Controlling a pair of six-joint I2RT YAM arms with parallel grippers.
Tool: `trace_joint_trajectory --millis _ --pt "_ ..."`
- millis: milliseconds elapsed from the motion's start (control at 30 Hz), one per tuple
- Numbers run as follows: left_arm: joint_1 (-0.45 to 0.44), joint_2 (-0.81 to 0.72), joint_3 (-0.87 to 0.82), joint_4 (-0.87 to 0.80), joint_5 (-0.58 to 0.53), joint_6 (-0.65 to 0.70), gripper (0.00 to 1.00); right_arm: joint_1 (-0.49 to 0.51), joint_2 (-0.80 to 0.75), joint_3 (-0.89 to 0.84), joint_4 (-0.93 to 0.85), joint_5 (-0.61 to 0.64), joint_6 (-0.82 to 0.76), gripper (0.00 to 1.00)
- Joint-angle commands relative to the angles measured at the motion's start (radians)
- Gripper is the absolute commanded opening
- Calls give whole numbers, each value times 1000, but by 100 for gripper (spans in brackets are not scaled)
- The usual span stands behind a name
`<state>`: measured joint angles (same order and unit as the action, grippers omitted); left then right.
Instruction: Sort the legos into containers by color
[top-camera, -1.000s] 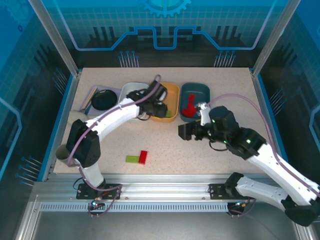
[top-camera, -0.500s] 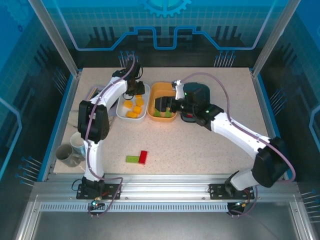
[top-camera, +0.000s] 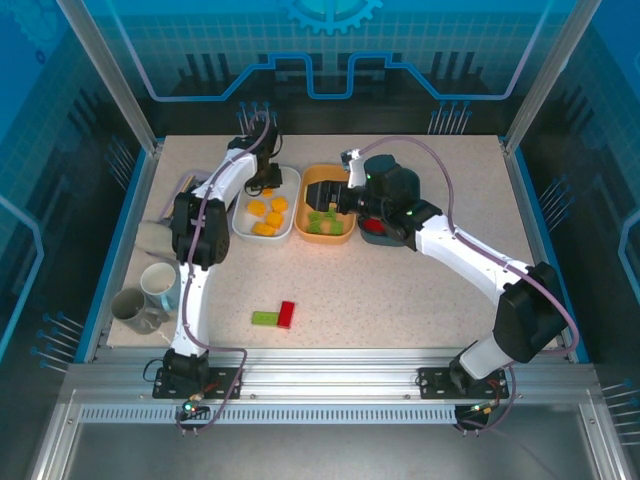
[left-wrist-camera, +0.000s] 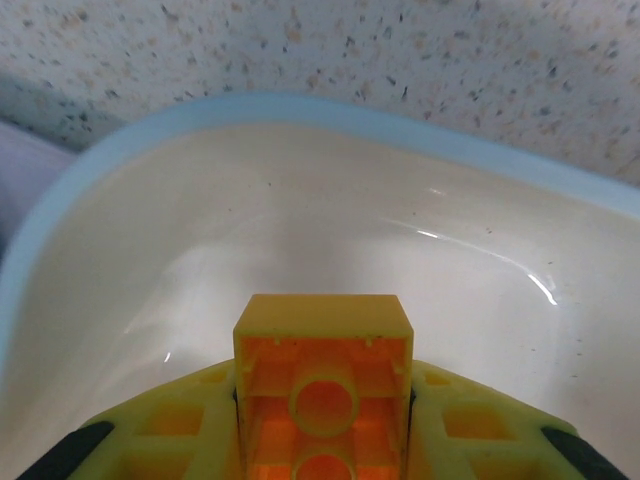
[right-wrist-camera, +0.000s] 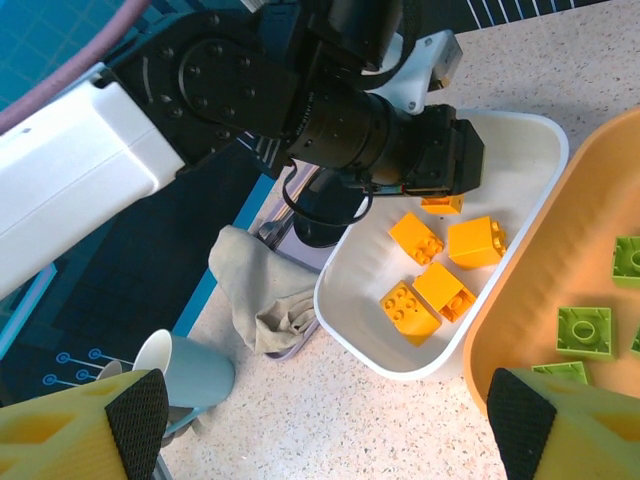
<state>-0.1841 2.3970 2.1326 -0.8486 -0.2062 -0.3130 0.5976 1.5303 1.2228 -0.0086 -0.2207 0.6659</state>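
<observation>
While our left gripper (left-wrist-camera: 322, 440) clamps a yellow brick (left-wrist-camera: 322, 370) over the white tub (left-wrist-camera: 300, 230), our right gripper (right-wrist-camera: 326, 428) hangs spread wide, empty, beside it.

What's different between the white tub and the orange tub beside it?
The white tub holds orange-yellow bricks; the orange tub holds green bricks. The white tub lies left of the orange tub. The left hand grips another brick over the white tub; the open right hand hangs near the orange tub. Both are shallow, rounded-rectangle tubs.
</observation>
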Motion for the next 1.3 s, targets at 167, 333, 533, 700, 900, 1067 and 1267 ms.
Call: trace_joint_trajectory --millis 167,333,533,700,900,1067,1267 --pt "2 5 23 -37 14 -8 42 -12 -2 25 -113 -27 -64 86" --pt "-6 -86 16 -38 40 -2 56 16 -33 24 -229 26 -149 85" --pt "-5 -297 -100 -42 137 -62 64 102 -86 2 -325 148 -169 84" --pt "-12 -620 -395 39 221 -150 70 221 -109 -7 -378 285 -104 84" --pt "-65 -1029 -794 83 312 -232 76 333 -8 69 -593 387 172 81" --pt "-163 -1360 -1085 5 335 -279 83 446 111 102 -619 385 321 79" --pt "-187 -1752 -1283 -152 345 -395 91 534 337 282 -853 354 546 78"
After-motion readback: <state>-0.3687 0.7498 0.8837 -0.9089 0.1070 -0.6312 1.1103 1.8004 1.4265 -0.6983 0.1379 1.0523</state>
